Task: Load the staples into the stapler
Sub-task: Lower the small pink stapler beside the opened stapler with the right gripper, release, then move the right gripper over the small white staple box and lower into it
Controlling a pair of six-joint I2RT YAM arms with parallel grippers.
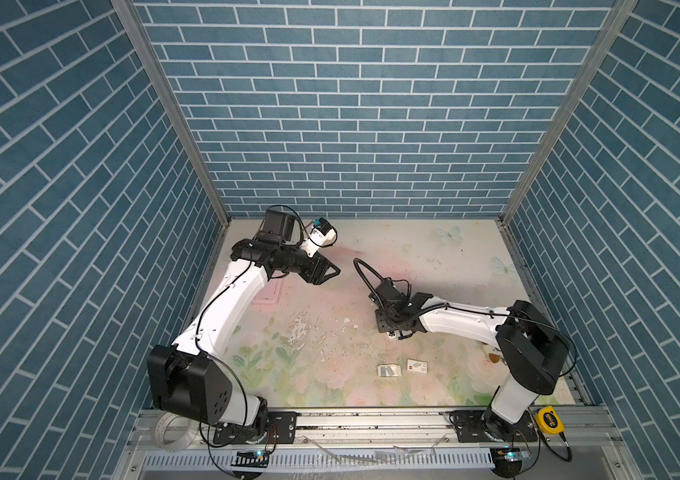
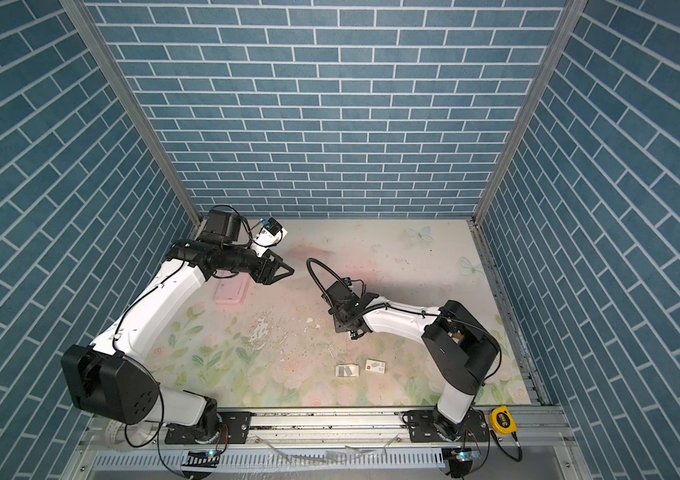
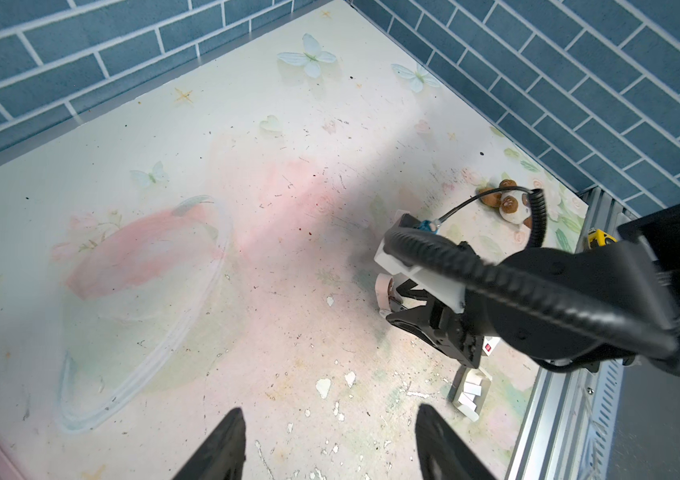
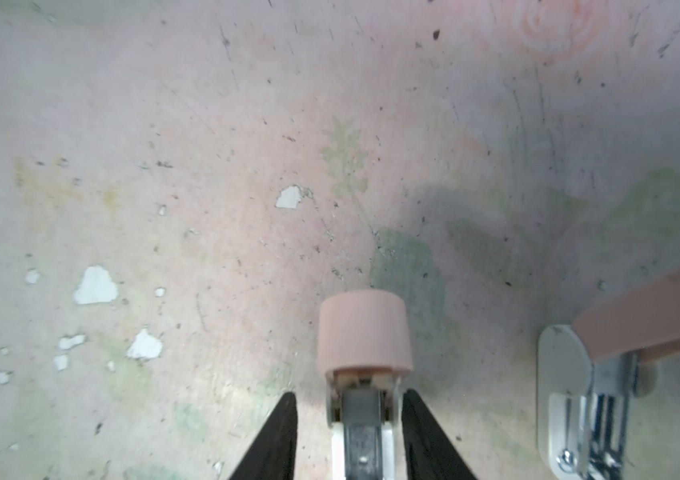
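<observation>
Tape measure (image 1: 550,420): yellow, on the front rail beside the right arm's base, no part of the job
Staples (image 1: 389,370): grey strips in their cream tray, flat on the counter (image 1: 313,386) near the front, just beside the white card sleeve (image 1: 417,366) and well apart from both end effectors
Risk at the tray: the strips are thin and sit low in the card, so a pinch could drag the whole light tray, snap a strip, or close on the sleeve instead
Stapler (image 4: 363,332): on the counter beyond the tray, its pink-capped end with the metal channel lying between the right fingers; another pink, white and chrome part shows beside it, the join out of view
Risk at the stapler: with nothing clamping it, a push from a strip may slide or tip it, and the strip could miss the channel
Right end effector (image 4: 349,392): pointed down, jaws spread around the stapler, a clear gap on one side, the other finger at or near its flank; not pinching it
Left end effector (image 3: 330,409): farther back, raised off the counter, fingers spread, empty
</observation>
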